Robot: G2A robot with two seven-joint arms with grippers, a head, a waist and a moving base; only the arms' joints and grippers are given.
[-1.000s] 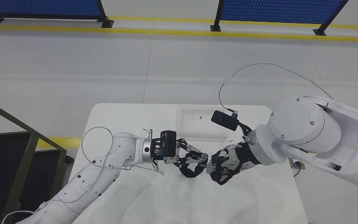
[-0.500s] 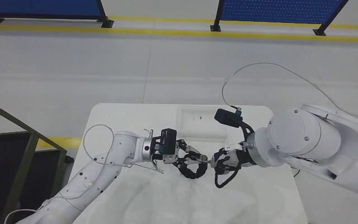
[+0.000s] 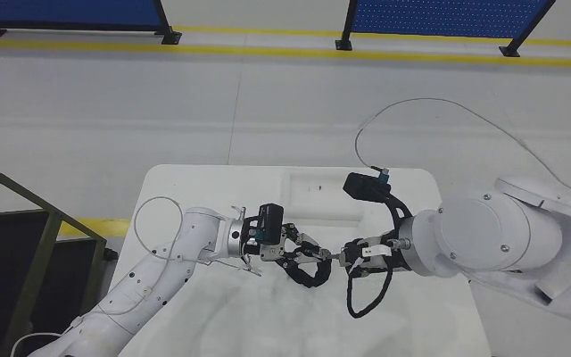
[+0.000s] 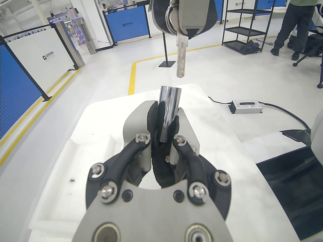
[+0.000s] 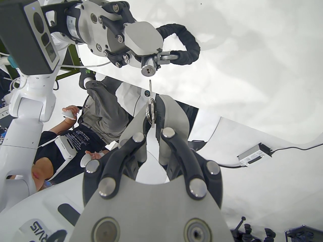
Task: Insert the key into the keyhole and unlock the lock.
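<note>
- The left fingers (image 4: 153, 117) are closed narrow on the lock (image 4: 169, 109). They pinch the back end of its chrome barrel, so the front face stays bare.
- The lock is held in the air above the middle of the bench (image 3: 178, 192), not resting on it. This lets the 2 arms meet end to end.
- The keyhole (image 5: 147, 70) sits in that bare face and looks right, toward the other arm. With the barrel level, the key gets a straight line in.
- The black cable loop (image 5: 188, 43) curls off to the near side of the barrel, clear of the keyhole face.
- The right fingers (image 5: 174, 117) are closed on the head of the key (image 5: 150, 89), with its ring (image 5: 151, 110) tucked between them. The whole blade projects left, free to enter.
- The blade tip is just short of the keyhole and not touching it. Both wrist views show it roughly in line.
- This looks like the final lining-up before insertion, so the unlocking turn is not yet begun.
- The slot's own angle is too small to read surely, so the tip may catch on the rim.
- The smooth barrel may also twist in the left fingers when the key is turned.
</note>
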